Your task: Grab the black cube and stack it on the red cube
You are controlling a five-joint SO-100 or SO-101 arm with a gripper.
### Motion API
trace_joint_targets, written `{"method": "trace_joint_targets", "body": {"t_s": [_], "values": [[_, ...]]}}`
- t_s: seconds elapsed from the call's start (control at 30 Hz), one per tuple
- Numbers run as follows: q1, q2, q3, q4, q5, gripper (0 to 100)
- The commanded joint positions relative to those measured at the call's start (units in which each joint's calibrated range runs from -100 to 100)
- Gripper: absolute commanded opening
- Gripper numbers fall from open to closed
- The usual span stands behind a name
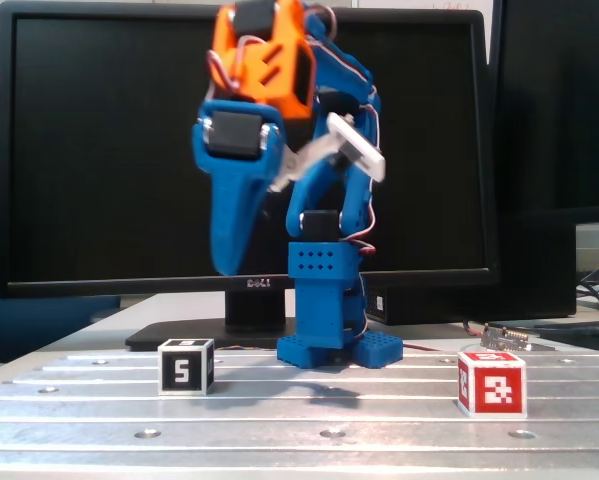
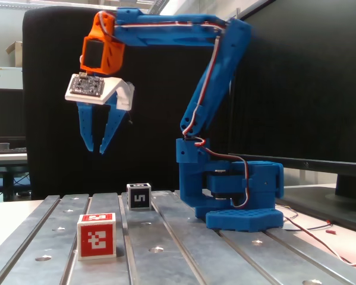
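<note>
From the front-facing fixed view, the blue arm (image 1: 324, 300) stands on its base at the middle of the grooved metal table (image 1: 299, 420), with a big dark monitor (image 1: 109, 150) filling the wall behind it. The gripper (image 1: 229, 265) hangs high in the air, left of the base, its blue fingers pointing down; from this angle they overlap into one wedge, so I cannot tell here how far apart the jaws stand. An orange wrist block (image 1: 264, 60) sits above them. Down on the table, the black cube (image 1: 185, 367) rests on the left, its white "5" facing the camera, below the gripper and a little to its left, well apart from it. The red cube (image 1: 492, 382) sits far to the right, nearer the camera than the base, its white marker pattern showing.

From the side-on fixed view, the arm (image 2: 213, 95) reaches up and over to the left, forearm level. The gripper (image 2: 96, 148) points straight down, jaws nearly shut with only a small gap between the two blue fingers (image 2: 86, 130), nothing held between them. A white camera board (image 2: 94, 89) rides just above. The black cube (image 2: 139, 196) sits on the table (image 2: 166, 249) farther back, close to the base. The red cube (image 2: 97, 236) stands nearer the camera, to the left, apart from the black one.
</note>
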Motion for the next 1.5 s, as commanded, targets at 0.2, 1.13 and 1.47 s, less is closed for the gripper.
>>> {"method": "trace_joint_targets", "body": {"t_s": [0.2, 1.13, 1.47], "values": [[12.2, 4.2, -6.0, 3.0, 11.9, 5], [22.3, 3.4, 10.7, -0.4, 18.2, 5], [22.3, 0.5, 13.4, -0.1, 15.6, 17]]}}
